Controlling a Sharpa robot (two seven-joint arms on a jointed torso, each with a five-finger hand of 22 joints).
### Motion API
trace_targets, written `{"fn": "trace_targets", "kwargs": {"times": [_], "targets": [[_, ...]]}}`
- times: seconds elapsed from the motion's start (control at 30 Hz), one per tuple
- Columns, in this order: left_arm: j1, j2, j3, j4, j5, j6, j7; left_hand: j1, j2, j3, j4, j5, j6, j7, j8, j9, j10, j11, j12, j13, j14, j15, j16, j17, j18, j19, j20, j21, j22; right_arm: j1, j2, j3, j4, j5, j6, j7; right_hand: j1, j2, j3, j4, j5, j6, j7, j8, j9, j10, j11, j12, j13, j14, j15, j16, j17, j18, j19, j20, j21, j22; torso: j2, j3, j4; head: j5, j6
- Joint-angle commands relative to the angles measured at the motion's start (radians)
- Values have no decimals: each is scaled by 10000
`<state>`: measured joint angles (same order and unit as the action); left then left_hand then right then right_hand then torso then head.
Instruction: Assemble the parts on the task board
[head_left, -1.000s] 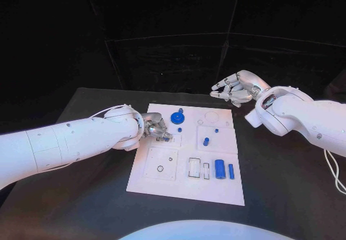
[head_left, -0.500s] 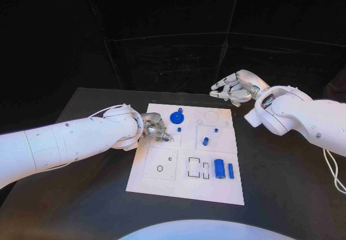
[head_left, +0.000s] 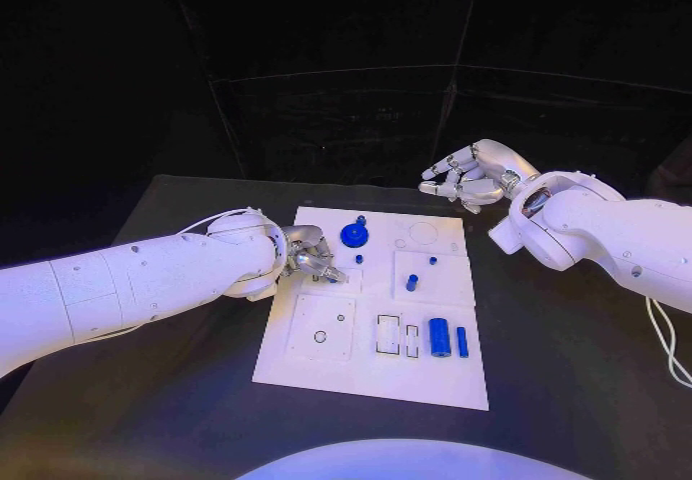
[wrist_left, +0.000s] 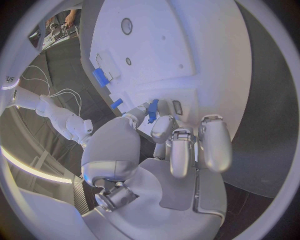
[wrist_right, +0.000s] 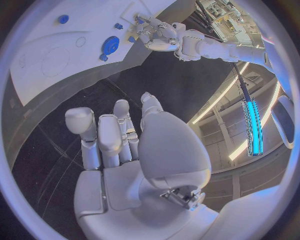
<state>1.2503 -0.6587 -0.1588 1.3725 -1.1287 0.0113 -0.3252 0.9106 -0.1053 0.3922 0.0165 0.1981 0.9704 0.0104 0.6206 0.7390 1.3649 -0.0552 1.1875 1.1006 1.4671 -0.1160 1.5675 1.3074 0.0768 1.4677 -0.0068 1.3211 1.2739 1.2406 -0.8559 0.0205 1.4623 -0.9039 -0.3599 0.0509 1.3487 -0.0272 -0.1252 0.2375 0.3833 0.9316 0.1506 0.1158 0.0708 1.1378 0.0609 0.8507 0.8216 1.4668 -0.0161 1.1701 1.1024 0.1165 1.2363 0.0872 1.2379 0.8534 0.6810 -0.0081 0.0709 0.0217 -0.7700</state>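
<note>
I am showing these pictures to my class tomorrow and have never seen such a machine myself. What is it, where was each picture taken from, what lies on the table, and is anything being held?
This is a robot with two white arms, each ending in a silver hand with fingers. The square picture comes from a camera on its head, looking down at a black table. The two round pictures come from cameras at its wrists, behind each hand.

On the table lies a white task board carrying small blue parts: a round toothed piece, a short peg, and a thick cylinder beside a thin bar.

The left hand is at the board's left edge; its wrist view shows a small blue part pinched at its fingertips. The right hand is raised beyond the board, fingers curled, holding nothing.
</note>
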Motion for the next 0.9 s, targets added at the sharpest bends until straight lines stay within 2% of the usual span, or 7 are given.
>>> {"fn": "trace_targets", "kwargs": {"times": [0.03, 0.37, 0.6, 0.9], "targets": [[-3, 9, -5, -3, -65, 89, -23, -54, 70, -111, 21, -41, 28, 40, -39, -20, -82, 15, -40, -10, 1037, 38, 33, 2634, -89, 175, 25, -43, -9, 18, 9, 7, 2, -22, 0, 103, 2, 65, -65, 19, 61, -16, -22, 67, -10, -86, -11, -54, -10, 107, -32, -27, -11, 162, -4, 4, -52, -9, -1, 2, -1, -6, -1], [-3, -37, -4, 55, -65, -124, -17, -130, 328, -551, 353, -22, 53, 47, -84, -57, -78, 23, -8, 10, 1037, 47, 33, 2634, -90, 186, 36, -48, 12, 18, 8, 7, 0, -22, 3, 103, 2, 65, -65, 19, 61, -16, -22, 67, -10, -86, -11, -54, -10, 107, -32, -27, -11, 162, -4, 4, -52, -9, 1, -9, -6, -26, 1], [-3, -73, -1, 104, -64, -273, -10, -336, 248, -1147, 669, -36, 80, 43, -99, -70, -68, 23, 23, 28, 1037, 49, 33, 2634, -91, 195, 39, -54, 30, 18, 19, 7, -10, -22, 10, 108, 2, 65, -65, 19, 61, -16, -22, 67, -10, -86, -11, -54, -10, 107, -32, -27, -11, 162, -4, 4, -52, -9, -2, 0, -1, -39, 3], [-2, -145, 3, 129, -64, -366, -8, -364, 267, -1509, 856, -34, 83, 36, -108, -75, -75, 17, 24, 19, 1037, 43, 33, 2634, -89, 197, 33, -70, 28, 17, 23, 7, -18, -22, 19, 105, 2, 65, -65, 19, 61, -16, -22, 67, -10, -86, -11, -54, -10, 107, -32, -27, -11, 162, -4, 4, -52, -9, 3, -2, 0, -43, -8]]}}
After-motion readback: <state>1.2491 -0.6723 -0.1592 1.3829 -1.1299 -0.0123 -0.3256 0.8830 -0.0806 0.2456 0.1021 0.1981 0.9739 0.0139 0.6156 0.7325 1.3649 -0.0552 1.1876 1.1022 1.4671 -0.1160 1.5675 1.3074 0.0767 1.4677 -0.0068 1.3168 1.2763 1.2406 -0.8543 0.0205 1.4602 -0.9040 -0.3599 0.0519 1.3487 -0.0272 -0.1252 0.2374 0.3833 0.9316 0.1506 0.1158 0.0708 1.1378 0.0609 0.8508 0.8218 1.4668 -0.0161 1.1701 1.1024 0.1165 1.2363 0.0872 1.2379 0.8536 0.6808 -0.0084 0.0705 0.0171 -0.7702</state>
